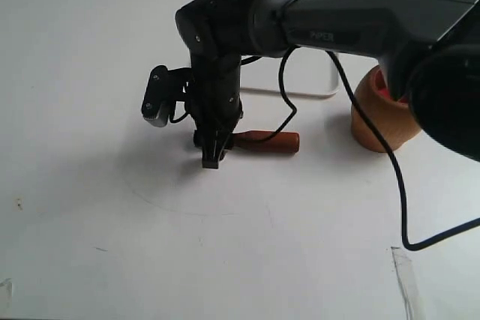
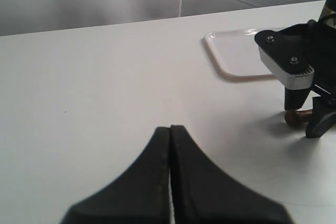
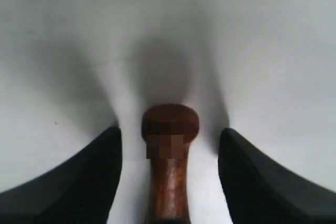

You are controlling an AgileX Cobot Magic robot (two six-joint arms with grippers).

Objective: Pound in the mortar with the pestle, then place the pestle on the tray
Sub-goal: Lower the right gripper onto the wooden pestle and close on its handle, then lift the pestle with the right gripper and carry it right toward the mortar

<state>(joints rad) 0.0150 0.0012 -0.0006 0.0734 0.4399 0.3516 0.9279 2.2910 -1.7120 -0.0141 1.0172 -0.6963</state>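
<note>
The reddish-brown pestle [image 1: 268, 141] lies flat on the white table, its small knob [image 3: 169, 121] between my right gripper's fingers. My right gripper [image 1: 212, 157] points down over that knob end. It is open, with a finger on each side and a gap to the wood [image 3: 169, 134]. The brown mortar [image 1: 381, 116] stands upright to the right, partly behind the arm. The white tray [image 1: 311, 80] lies behind the gripper, mostly hidden in the exterior view and clearer in the left wrist view [image 2: 236, 51]. My left gripper [image 2: 170, 129] is shut on nothing, well away from the pestle [image 2: 297, 117].
A black cable [image 1: 400, 192] loops from the right arm down over the table at the right. The right wrist camera [image 1: 160, 103] juts out to the left of the gripper. The table's far edge [image 2: 105, 24] runs behind the tray.
</note>
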